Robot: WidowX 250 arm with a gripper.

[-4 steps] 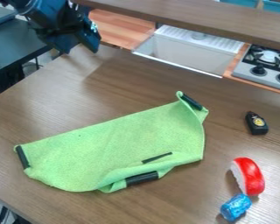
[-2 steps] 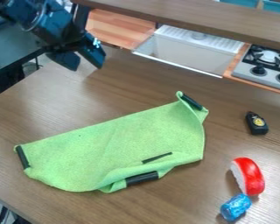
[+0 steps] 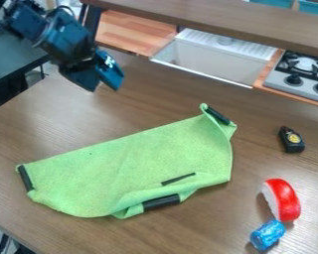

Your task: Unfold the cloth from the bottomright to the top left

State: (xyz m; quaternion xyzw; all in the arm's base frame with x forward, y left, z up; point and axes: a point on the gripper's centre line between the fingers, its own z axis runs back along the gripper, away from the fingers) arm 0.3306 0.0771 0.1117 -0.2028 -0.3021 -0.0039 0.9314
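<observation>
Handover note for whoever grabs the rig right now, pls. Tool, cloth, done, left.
Tool: open, empty, above the table's upper-left part, clear of the cloth.
Cloth: green, across the middle and left of the table, partly folded. Dark strips at its left end, upper-right corner and lower edge.
Off to the right of it: small black object, red-and-white piece, blue piece.
Done: no unfolding visible; cloth not gripped.
Left: likely grip the cloth toward the bottom right, draw it to the top left, let go.
</observation>
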